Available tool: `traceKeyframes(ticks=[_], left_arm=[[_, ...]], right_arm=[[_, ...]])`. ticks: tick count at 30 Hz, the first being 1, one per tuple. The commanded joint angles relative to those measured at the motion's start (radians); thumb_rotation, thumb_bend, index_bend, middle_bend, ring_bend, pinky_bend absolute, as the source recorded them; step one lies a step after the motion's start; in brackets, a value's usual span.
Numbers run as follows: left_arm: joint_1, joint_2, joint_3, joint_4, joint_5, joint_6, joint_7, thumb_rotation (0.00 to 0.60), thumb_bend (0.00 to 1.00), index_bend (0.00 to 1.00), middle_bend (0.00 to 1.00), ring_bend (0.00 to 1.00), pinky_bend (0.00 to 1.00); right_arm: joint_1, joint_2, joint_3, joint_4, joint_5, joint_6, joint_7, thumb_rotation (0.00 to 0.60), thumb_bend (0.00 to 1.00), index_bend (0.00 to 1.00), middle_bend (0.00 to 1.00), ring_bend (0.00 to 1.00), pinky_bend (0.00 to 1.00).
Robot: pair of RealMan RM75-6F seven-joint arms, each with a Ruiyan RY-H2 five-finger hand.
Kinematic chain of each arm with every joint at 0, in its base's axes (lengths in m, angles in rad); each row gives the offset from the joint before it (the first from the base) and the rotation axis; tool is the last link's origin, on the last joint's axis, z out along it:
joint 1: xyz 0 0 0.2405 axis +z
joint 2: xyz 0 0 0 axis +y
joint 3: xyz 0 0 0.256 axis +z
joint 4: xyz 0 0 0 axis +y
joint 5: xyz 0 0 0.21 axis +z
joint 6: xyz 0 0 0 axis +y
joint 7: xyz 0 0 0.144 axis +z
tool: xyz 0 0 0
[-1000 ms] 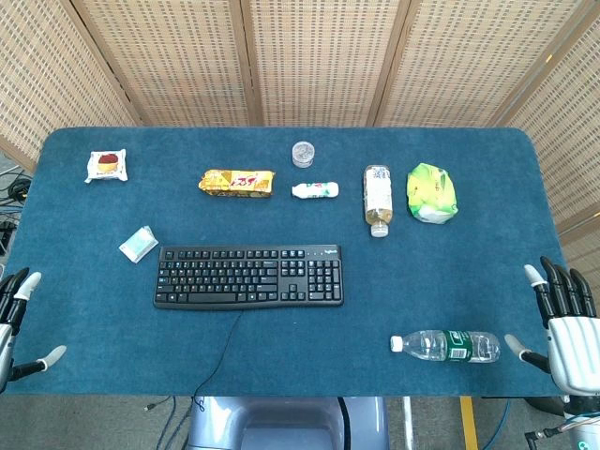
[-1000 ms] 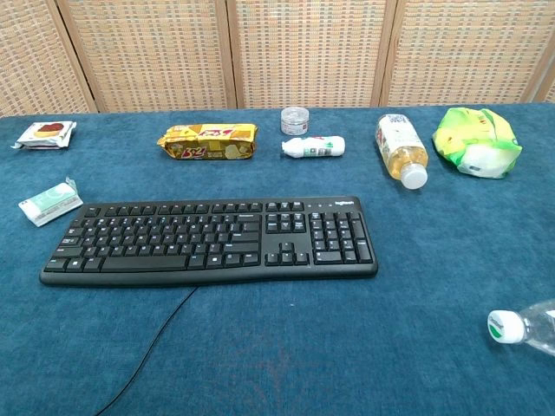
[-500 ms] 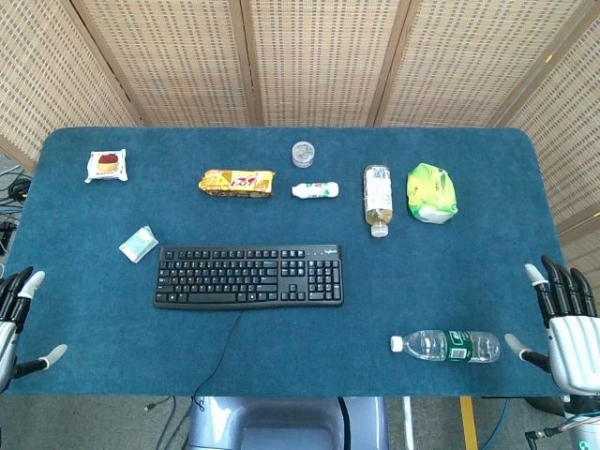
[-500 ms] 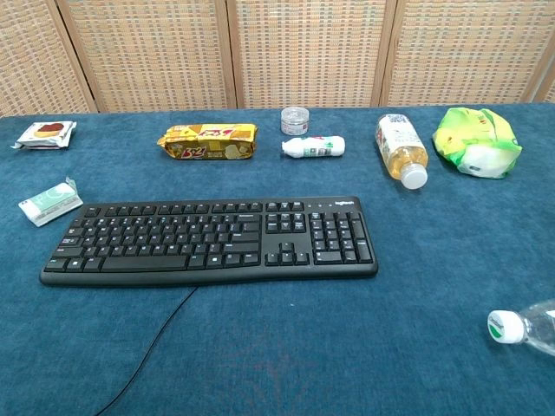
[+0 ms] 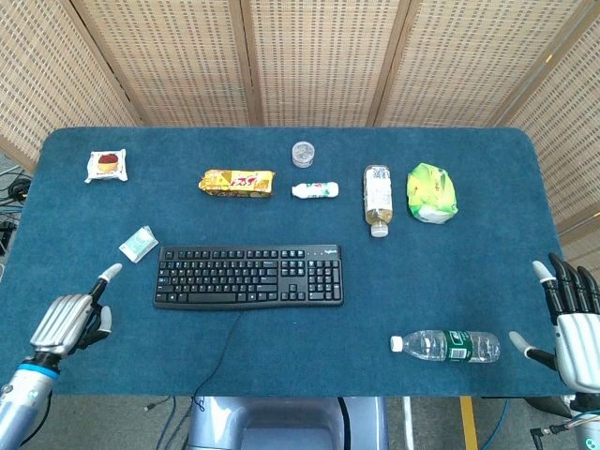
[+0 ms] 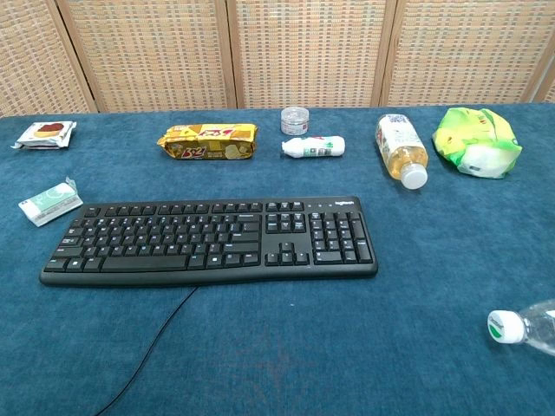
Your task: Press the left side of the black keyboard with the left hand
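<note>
The black keyboard (image 5: 248, 276) (image 6: 211, 240) lies flat in the middle of the blue table, its cable trailing toward the front edge. My left hand (image 5: 70, 317) hovers over the table's front left, a short way left of the keyboard's left end and apart from it. One finger points toward the keyboard; the others are curled in and hold nothing. At the table's right front edge my right hand (image 5: 574, 314) has its fingers spread and is empty. Neither hand shows in the chest view.
A small white-green packet (image 5: 139, 244) lies just beyond the keyboard's left end. Further back are a snack pack (image 5: 106, 166), a yellow biscuit pack (image 5: 236, 182), a small jar (image 5: 303, 154), a white bottle (image 5: 315, 190), a tea bottle (image 5: 378, 200) and a green bag (image 5: 432, 193). A water bottle (image 5: 446, 345) lies front right.
My left hand has come in from the left edge onto the table toward the keyboard, curling its fingers with one left pointing. The right hand has barely shifted.
</note>
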Motion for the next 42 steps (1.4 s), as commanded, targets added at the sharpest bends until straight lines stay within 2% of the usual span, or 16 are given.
traceKeyframes(ticks=[1,7,14,20,32,42], left_arm=[[-0.130,-0.006,-0.041,-0.020,-0.193,-0.165,0.031,0.600,0.78,0.00,0.93,0.94,0.93],[-0.243,-0.055,-0.053,-0.006,-0.392,-0.279,0.102,0.600,0.78,0.00,0.93,0.94,0.93],[-0.351,-0.143,-0.039,0.029,-0.579,-0.265,0.232,0.600,0.78,0.00,0.93,0.94,0.93],[-0.418,-0.207,-0.035,0.067,-0.689,-0.282,0.255,0.600,0.77,0.00,0.93,0.94,0.93],[-0.468,-0.254,-0.012,0.110,-0.749,-0.260,0.271,0.600,0.77,0.00,0.93,0.94,0.93],[-0.469,-0.270,0.000,0.144,-0.747,-0.273,0.239,0.600,0.77,0.00,0.93,0.94,0.93]], right_arm=[[0.001,0.000,0.000,0.000,0.001,-0.003,0.001,0.600,0.00,0.00,0.00,0.00,0.00],[0.005,-0.001,0.000,0.002,0.007,-0.011,0.003,0.600,0.00,0.00,0.00,0.00,0.00],[0.009,-0.003,0.000,0.005,0.013,-0.020,0.004,0.600,0.00,0.00,0.00,0.00,0.00],[0.010,-0.001,0.004,0.007,0.024,-0.022,0.008,0.600,0.00,0.00,0.00,0.00,0.00],[0.012,-0.001,0.006,0.009,0.033,-0.026,0.012,0.600,0.00,0.00,0.00,0.00,0.00],[0.011,0.002,0.004,0.008,0.029,-0.023,0.015,0.600,0.00,0.00,0.00,0.00,0.00]])
